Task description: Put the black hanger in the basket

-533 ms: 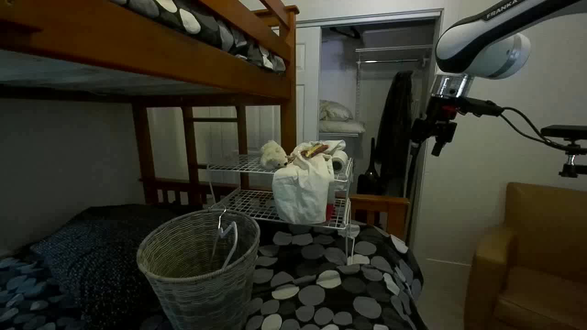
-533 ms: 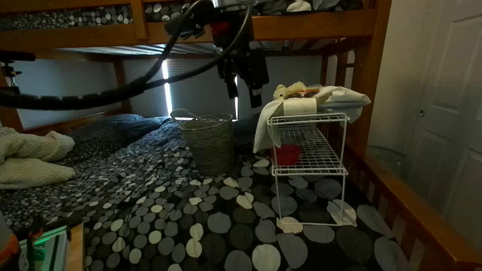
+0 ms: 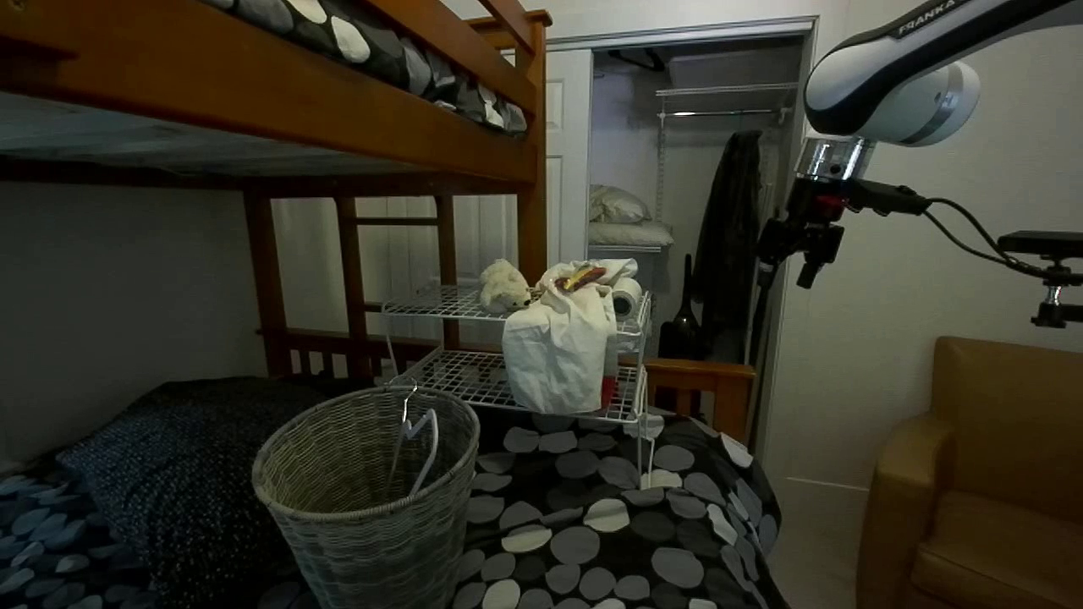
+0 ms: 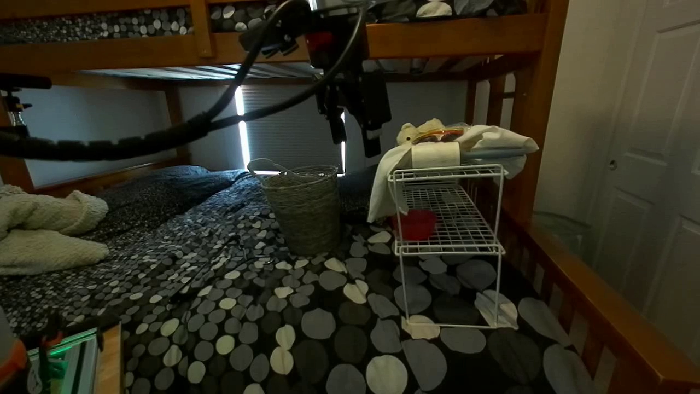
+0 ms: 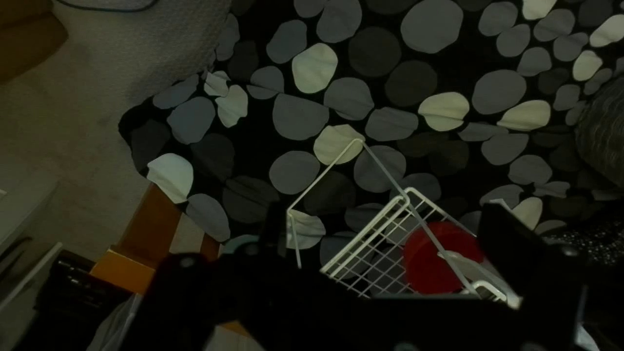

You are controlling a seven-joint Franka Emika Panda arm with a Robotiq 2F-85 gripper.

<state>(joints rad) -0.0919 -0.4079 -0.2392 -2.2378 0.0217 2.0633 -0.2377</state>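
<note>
Nothing I see has moved; my gripper (image 4: 355,139) hangs high, spread apart, and a pale hanger (image 3: 435,440) is in the wicker basket (image 3: 376,550).

In an exterior view, bunk bed (image 3: 279,93) across upper left; near centre, white wire rack (image 3: 461,381) with plush bear (image 3: 504,288) and draped white cloth (image 3: 558,355) on top; at lower right, tan armchair (image 3: 973,482).

Bright light (image 4: 241,134) edges the blind (image 4: 287,139) behind the wooden bunk bed (image 4: 459,41).
</note>
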